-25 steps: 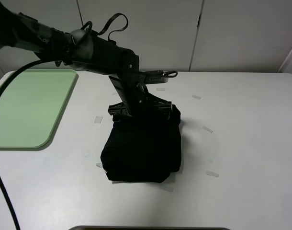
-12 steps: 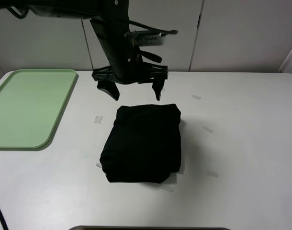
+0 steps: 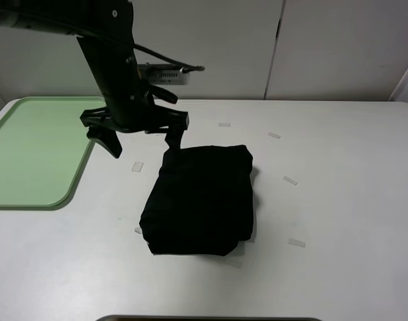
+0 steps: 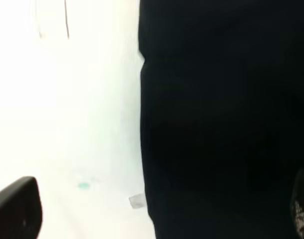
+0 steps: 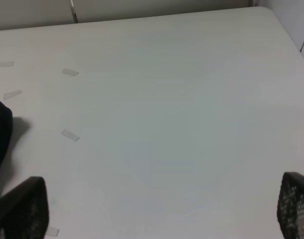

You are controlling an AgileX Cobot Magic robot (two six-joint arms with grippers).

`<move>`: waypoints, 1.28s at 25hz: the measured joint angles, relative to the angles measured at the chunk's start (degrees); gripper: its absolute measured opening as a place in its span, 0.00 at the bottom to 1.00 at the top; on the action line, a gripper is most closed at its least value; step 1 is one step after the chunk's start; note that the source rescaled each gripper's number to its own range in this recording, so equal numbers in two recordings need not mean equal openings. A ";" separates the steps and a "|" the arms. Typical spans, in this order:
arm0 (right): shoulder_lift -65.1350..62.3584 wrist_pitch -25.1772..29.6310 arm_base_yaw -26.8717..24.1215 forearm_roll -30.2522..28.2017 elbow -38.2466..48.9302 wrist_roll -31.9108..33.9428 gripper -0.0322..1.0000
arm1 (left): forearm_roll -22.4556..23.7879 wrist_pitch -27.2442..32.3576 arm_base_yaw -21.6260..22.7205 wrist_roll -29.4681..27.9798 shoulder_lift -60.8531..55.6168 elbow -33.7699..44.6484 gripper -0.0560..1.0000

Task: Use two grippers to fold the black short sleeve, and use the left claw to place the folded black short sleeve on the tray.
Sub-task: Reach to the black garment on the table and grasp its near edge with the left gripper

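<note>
- Black short sleeve (image 3: 198,200): folded into a compact, roughly rectangular bundle, lying flat on the white counter (image 3: 338,174) near its middle. Fabric is matte, solid black, soft; edges rounded, with a slight bulge along the near side and a small pucker at the far right corner. No lettering, label or mark can be read on the exposed faces. In the left wrist view it fills most of the picture as a plain dark mass (image 4: 222,114) with a straight edge against the bright counter.
- Left hand (image 3: 140,137): black, hanging above the counter just beside the bundle's far left corner, between bundle and tray. Both fingers spread wide apart, pointing down, nothing between them; one fingertip (image 3: 172,142) appears to overlap the bundle's far edge, though contact cannot be judged.
- Tray (image 3: 30,154): pale mint green, rounded corners, low rim, at the counter's left edge, well apart from the bundle.
- Right hand (image 5: 162,209): seen only in the right wrist view; two dark fingertips at opposite edges of the picture, spread wide, bare counter between them.
- Tape strips (image 3: 290,180): small translucent pieces stuck to the counter around the bundle; no writing on them.
- Wall panels (image 3: 324,47): plain pale, behind the counter.
</note>
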 joint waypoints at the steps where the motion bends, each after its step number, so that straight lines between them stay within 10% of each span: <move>1: 0.00 0.00 0.00 0.00 0.00 0.00 1.00 | -0.70 -1.18 0.00 0.21 0.02 1.17 1.00; 12: 0.00 0.00 0.00 0.00 0.00 0.05 1.00 | -7.52 -13.58 -2.07 2.31 2.54 8.22 1.00; 32: 0.00 0.00 0.00 0.00 0.00 0.44 1.00 | -11.07 -13.87 -4.26 1.03 7.19 9.01 1.00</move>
